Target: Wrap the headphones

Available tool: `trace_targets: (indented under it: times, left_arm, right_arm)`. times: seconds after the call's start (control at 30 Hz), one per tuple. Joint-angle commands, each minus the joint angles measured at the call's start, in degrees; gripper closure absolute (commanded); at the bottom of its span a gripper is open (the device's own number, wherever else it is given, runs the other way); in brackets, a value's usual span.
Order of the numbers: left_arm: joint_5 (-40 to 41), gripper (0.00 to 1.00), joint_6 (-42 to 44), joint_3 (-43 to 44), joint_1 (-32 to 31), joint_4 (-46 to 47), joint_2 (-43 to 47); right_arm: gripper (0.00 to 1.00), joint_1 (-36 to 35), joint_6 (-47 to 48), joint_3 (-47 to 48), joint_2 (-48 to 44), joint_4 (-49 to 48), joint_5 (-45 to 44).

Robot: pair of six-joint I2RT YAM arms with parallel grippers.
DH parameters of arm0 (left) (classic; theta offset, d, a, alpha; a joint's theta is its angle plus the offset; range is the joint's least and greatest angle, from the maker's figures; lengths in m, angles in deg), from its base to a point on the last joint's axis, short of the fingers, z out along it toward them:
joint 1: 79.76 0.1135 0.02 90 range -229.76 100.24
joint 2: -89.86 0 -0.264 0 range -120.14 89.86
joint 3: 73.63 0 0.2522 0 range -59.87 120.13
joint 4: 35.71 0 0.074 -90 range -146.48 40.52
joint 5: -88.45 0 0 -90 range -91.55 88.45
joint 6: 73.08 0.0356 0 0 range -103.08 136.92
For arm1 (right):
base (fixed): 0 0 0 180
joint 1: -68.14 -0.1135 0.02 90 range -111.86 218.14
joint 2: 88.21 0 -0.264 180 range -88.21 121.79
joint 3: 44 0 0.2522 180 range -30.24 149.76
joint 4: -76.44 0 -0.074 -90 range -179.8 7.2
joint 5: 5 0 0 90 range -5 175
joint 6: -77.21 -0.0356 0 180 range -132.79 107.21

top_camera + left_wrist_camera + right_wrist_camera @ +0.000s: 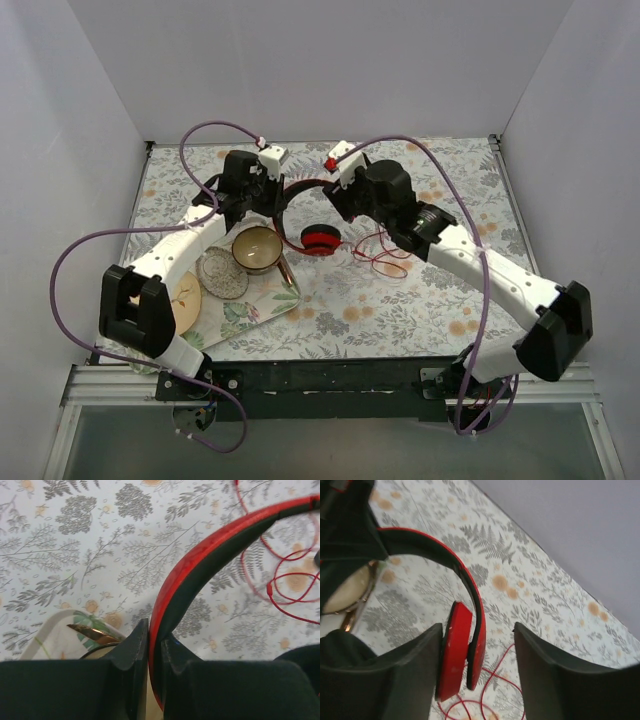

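The red headphones are held up over mid-table, the black-lined headband (300,187) arching between my two grippers. A red ear cup (320,238) hangs below it and the thin red cable (385,255) lies loose to the right. My left gripper (262,195) is shut on the headband (200,560) near its middle; the jaws (156,635) pinch it. My right gripper (477,630) is open around the other ear cup (457,650), which sits close to its left finger (415,665). The cable (490,690) coils on the cloth below.
A gold-rimmed bowl (257,248), a round patterned glass disc (222,273) and a leaf-print tray (250,305) sit just left of the headphones, under the left arm. The tray's edge (50,630) shows in the left wrist view. White walls enclose the floral tablecloth (420,300).
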Motion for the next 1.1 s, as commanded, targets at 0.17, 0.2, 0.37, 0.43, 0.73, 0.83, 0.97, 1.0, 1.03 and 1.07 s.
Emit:
trace_targets:
  times: [0.17,0.2,0.37,0.43,0.73,0.83,0.97,1.0,1.03,1.07]
  left_arm:
    - [-10.82,1.0,-5.82,15.24,7.35,-6.2,1.39]
    - [-10.55,1.0,-6.18,16.04,7.8,-6.29,1.66]
    - [-9.58,1.0,-10.21,20.69,8.51,-6.29,4.46]
    - [-8.88,1.0,-11.45,21.84,8.59,-6.55,5.08]
    - [-7.91,1.0,-18.39,24.83,8.95,-6.12,8.86]
    - [-7.91,1.0,-19.45,25.36,9.03,-6.03,9.74]
    - [-8.35,1.0,-20.94,27.03,9.47,-7.08,9.66]
    - [-8.61,1.0,-21.38,27.38,9.65,-7.08,9.74]
    - [-8.88,1.0,-21.91,27.64,10.17,-7.17,9.66]
    - [-9.84,1.0,-22.87,28.52,10.52,-7.34,9.57]
  right_arm:
    - [0.09,0.21,4.59,-21.85,-24.72,-26.93,21.83]
    - [0.08,0.3,5.12,-24.42,-25.88,-28.88,22.97]
    - [0.07,0.48,4.6,-32.61,-26.96,-35.4,22.73]
    - [0.06,0.83,3.73,-34.63,-25.73,-39.0,21.4]
    - [0.06,3.9,-3.13,-39.81,-14.48,-52.26,14.99]
    - [0.07,4.52,-4.54,-41.66,-11.84,-54.65,14.72]
    - [0.1,4.78,-5.95,-43.86,-8.94,-57.63,14.72]
    - [0.12,4.87,-6.03,-43.95,-8.41,-57.99,14.72]
    - [0.13,4.96,-6.3,-43.87,-7.97,-58.17,14.72]
    - [0.14,5.22,-6.47,-43.69,-7.01,-58.17,14.72]
